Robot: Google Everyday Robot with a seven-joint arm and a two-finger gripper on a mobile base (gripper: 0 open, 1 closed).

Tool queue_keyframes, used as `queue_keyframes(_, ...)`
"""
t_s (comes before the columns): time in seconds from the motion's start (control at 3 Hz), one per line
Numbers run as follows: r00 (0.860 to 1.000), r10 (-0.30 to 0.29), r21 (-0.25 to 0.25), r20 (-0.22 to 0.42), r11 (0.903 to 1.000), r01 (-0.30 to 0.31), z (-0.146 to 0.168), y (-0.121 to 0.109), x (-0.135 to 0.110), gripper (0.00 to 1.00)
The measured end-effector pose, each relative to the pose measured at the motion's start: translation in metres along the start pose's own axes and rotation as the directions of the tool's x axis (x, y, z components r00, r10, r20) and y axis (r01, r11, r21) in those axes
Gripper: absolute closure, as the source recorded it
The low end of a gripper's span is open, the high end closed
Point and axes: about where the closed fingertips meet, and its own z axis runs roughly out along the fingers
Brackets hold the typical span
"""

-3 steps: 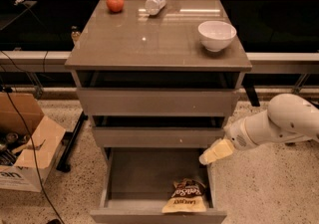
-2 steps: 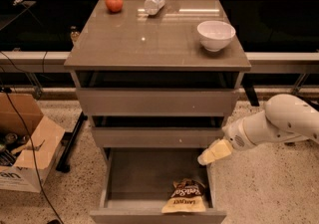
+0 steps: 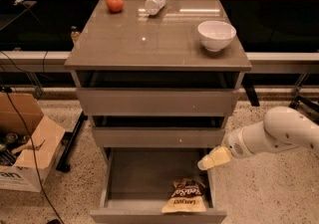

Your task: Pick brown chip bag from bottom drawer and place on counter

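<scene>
The brown chip bag (image 3: pixel 185 195) lies in the bottom drawer (image 3: pixel 144 173), at the near right of its grey floor, right against the front wall, dark top pointing away from you and pale lower part toward the drawer front. That drawer is pulled well out, which is why you can see the bag from above at all.

On the floor at far left sits an open cardboard box (image 3: pixel 25 143) with clutter in it, well clear of the cabinet and of no concern to the reach. On the counter (image 3: pixel 149 44) an apple (image 3: pixel 114 2) rests at the far left corner and a plastic bottle (image 3: pixel 154 4) lies on its side just right of it, along the far edge. A white bowl (image 3: pixel 216 35) stands near the right edge. The middle and near left of the slab are bare, so I judge that the easiest place to set the bag down.

The two upper drawers (image 3: pixel 157 101) sit further in than the bottom one, leaving room above the bag.

The gripper (image 3: pixel 207 162) hangs over the right rim of the bottom drawer, above and slightly right of the bag, apart from it, with the white arm (image 3: pixel 279 133) reaching in from the right. You cannot tell whether it is open or closed; it holds nothing. The pick is not yet done: you likely need to go down and left onto the bag.
</scene>
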Motion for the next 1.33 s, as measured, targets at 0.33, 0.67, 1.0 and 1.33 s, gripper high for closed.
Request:
queue_keyframes(0.33, 0.998, 0.055, -0.011, 0.022, 0.9984, -0.055, 0.024, -0.011, 0.025, 0.0)
queue_keyframes(0.67, 0.991, 0.124, -0.033, 0.042, 0.9919, -0.123, 0.05, -0.019, 0.055, 0.0)
queue_keyframes(1.0, 0.975, 0.216, -0.036, 0.053, 0.9762, -0.214, 0.078, -0.028, 0.087, 0.0)
queue_keyframes(1.33, 0.949, 0.31, -0.054, 0.057, 0.9502, -0.307, 0.109, -0.036, 0.116, 0.0)
